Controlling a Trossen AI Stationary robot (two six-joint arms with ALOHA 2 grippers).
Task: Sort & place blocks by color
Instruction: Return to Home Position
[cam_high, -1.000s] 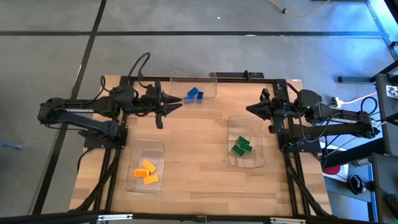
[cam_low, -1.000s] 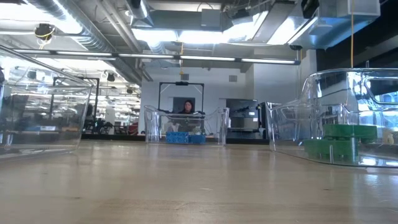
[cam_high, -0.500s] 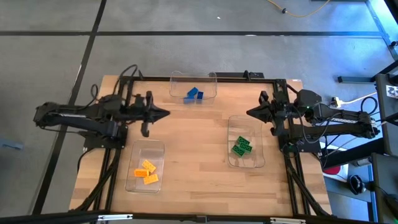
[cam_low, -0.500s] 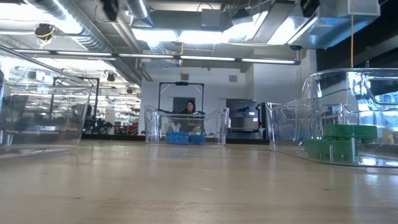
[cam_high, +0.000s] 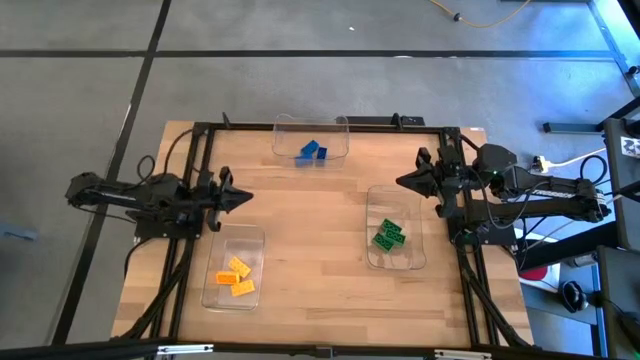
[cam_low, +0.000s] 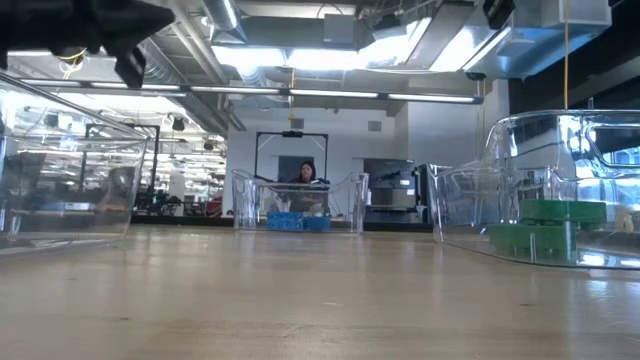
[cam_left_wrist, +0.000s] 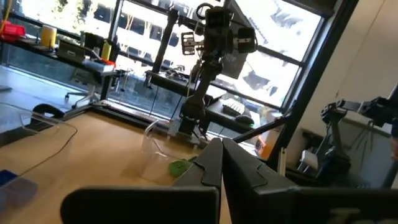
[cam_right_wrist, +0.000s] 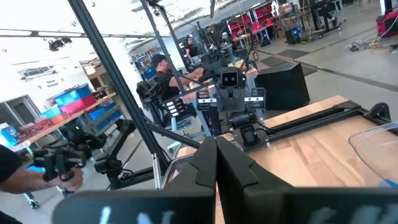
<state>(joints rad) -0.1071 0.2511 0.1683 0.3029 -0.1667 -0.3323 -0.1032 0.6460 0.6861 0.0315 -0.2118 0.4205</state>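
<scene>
The blocks lie sorted in three clear trays. Blue blocks (cam_high: 311, 152) are in the far tray (cam_high: 311, 128), green blocks (cam_high: 388, 236) in the right tray (cam_high: 394, 262), and orange-yellow blocks (cam_high: 236, 276) in the near left tray (cam_high: 232, 240). My left gripper (cam_high: 250, 198) hangs shut and holds nothing, at the table's left edge just beyond the orange tray. My right gripper (cam_high: 398, 181) is also shut and holds nothing, at the right edge beyond the green tray. In the wrist views, the left fingers (cam_left_wrist: 221, 158) and the right fingers (cam_right_wrist: 216, 155) are closed together.
Bare wooden tabletop (cam_high: 310, 230) spreads between the three trays. A black frame (cam_high: 330, 124) borders the table's far edge and sides. In the low view a person (cam_low: 305, 175) sits in the room far behind the blue tray (cam_low: 300, 205).
My left gripper has drawn back from beside the blue tray toward the table's left edge and a little toward the near edge, sinking as it went. Its fingers have come together. My right gripper has kept its place. The blocks and trays have not moved.
</scene>
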